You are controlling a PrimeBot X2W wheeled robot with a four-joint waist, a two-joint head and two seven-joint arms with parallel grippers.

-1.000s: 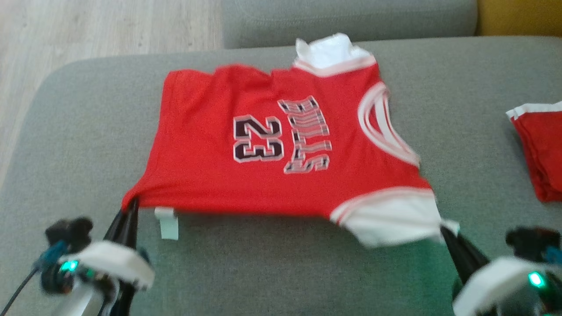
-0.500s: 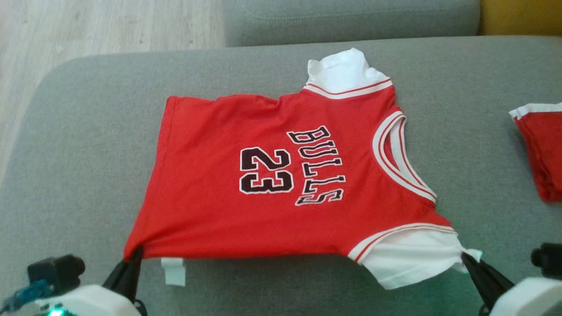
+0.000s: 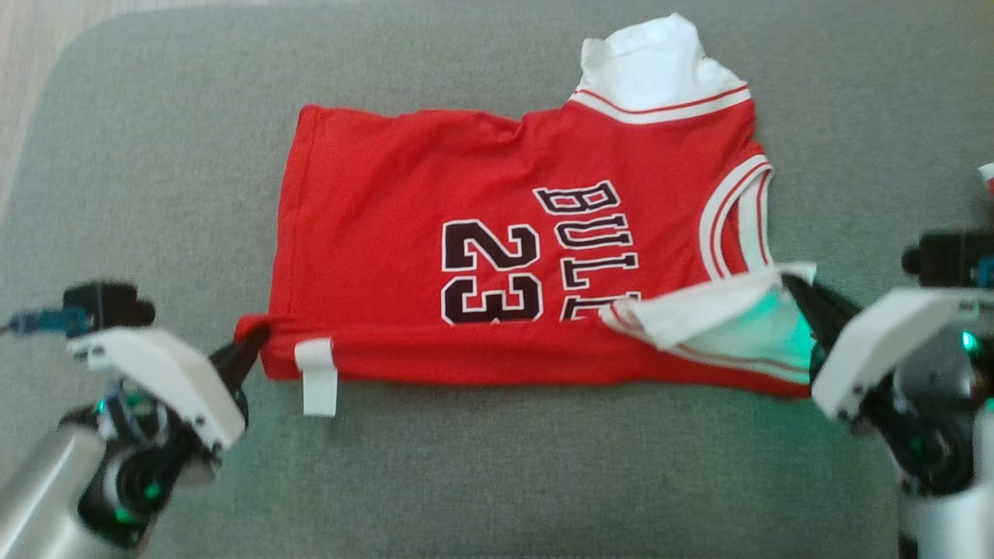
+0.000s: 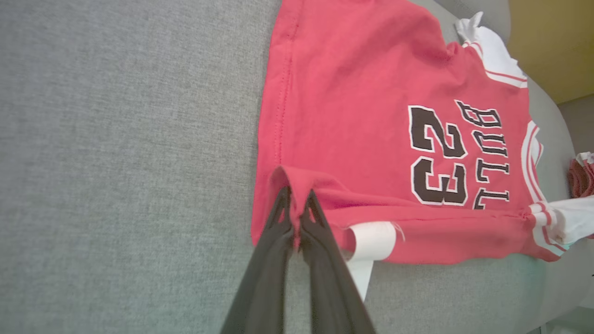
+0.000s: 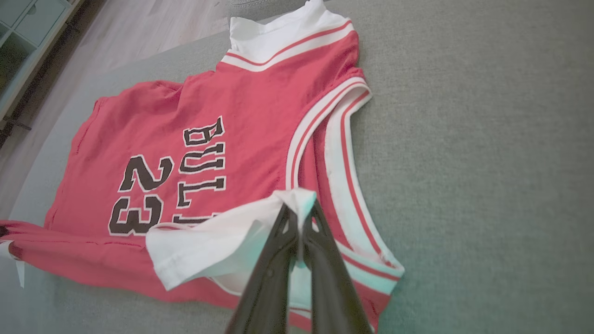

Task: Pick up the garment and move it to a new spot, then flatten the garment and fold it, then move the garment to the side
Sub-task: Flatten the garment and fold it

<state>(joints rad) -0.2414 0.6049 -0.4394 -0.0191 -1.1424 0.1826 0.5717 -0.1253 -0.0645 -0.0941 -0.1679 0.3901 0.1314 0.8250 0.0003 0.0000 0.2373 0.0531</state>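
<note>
The garment [image 3: 435, 194] is a red jersey with white sleeves and black "BULLS 23" lettering, spread on a grey sofa cushion [image 3: 155, 155]. Its near edge is lifted and rolled over toward the far side. My left gripper [image 3: 252, 348] is shut on the near hem corner [image 4: 290, 178], pinching red cloth. My right gripper [image 3: 794, 287] is shut on the near white sleeve [image 5: 218, 241], which is raised and folded over the lettering. A white care label [image 3: 318, 376] hangs from the near edge. The far white sleeve [image 3: 660, 66] lies flat on the cushion.
Another red cloth [image 4: 584, 174] lies to the right on the same cushion. Pale wooden floor [image 5: 139, 28] runs beyond the cushion's left end, and a yellow surface [image 4: 552, 41] stands behind the sofa. Bare cushion surrounds the jersey on all sides.
Both grippers have carried the jersey's near edge up and over toward the far side, so the near strip now overlaps the lettering. The head camera has also shifted.
</note>
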